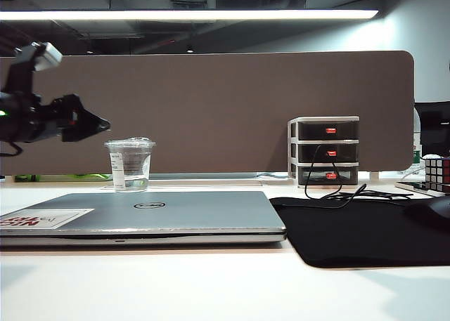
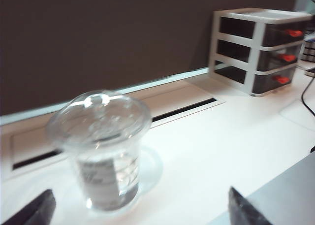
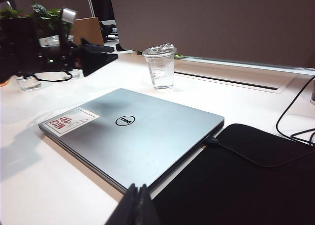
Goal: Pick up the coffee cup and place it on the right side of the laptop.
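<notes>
The coffee cup (image 1: 130, 165), clear with a domed lid and a small printed label, stands upright on the white table behind the laptop (image 1: 162, 212). The laptop is closed, silver-grey, with a round logo and a red-lettered sticker (image 3: 68, 121). My left gripper (image 1: 98, 124) hovers in the air just left of the cup and slightly above its lid. In the left wrist view the cup (image 2: 101, 146) sits ahead of the left gripper (image 2: 140, 210), whose jaws are wide open and empty. My right gripper (image 3: 138, 198) is shut and empty, near the laptop's (image 3: 138, 131) front edge.
A black mat (image 1: 358, 230) lies right of the laptop. Behind it stand a small three-drawer unit (image 1: 325, 151), a black cable (image 1: 337, 191) and a Rubik's cube (image 1: 437, 173). A brown partition (image 1: 225, 103) closes the back. A small glass (image 3: 28, 82) stands at far left.
</notes>
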Motion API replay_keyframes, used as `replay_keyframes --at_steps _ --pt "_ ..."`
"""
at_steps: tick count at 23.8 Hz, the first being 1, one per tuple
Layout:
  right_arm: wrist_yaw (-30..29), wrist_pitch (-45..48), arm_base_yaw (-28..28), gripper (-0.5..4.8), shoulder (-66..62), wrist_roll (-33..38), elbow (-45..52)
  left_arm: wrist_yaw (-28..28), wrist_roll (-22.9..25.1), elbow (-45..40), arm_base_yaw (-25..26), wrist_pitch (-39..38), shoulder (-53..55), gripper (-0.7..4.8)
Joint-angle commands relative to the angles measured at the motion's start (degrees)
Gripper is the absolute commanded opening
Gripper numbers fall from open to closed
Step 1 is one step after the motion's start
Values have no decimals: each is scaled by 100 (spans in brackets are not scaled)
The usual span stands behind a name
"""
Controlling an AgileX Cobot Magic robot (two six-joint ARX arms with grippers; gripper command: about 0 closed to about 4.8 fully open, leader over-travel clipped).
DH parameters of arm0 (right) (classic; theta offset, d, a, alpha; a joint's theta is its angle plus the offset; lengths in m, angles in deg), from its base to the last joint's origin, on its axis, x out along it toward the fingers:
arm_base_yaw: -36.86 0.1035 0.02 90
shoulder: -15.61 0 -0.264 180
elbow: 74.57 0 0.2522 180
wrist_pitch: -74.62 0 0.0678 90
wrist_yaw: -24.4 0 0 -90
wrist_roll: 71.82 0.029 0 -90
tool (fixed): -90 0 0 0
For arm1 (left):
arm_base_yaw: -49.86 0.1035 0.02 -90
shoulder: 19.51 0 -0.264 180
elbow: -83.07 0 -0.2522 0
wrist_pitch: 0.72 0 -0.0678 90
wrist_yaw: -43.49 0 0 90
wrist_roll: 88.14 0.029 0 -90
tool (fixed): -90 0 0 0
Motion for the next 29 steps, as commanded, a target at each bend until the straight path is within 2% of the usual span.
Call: replay_keyframes --at_steps 1,10,13,15,17,24,29 --pt "-15 50 4 -1 9 17 37 -146 70 525 -9 81 452 479" --pt "-22 44 4 -1 9 17 37 -516 15 1362 260 39 1220 479" --pt "-28 9 4 -1 9 15 37 -1067 4 1790 490 -282 1502 479" --pt "-28 7 2 -1 9 11 37 -1637 22 2124 612 -466 1731 479" --pt "-28 7 2 -1 9 -59 37 -2059 184 2546 667 -710 2004 479" --pt "-26 7 2 -1 9 -114 37 -2052 557 2975 647 -1108 2262 479" --pt "-26 7 2 -1 9 -111 37 -2103 581 3429 640 -1683 2533 479"
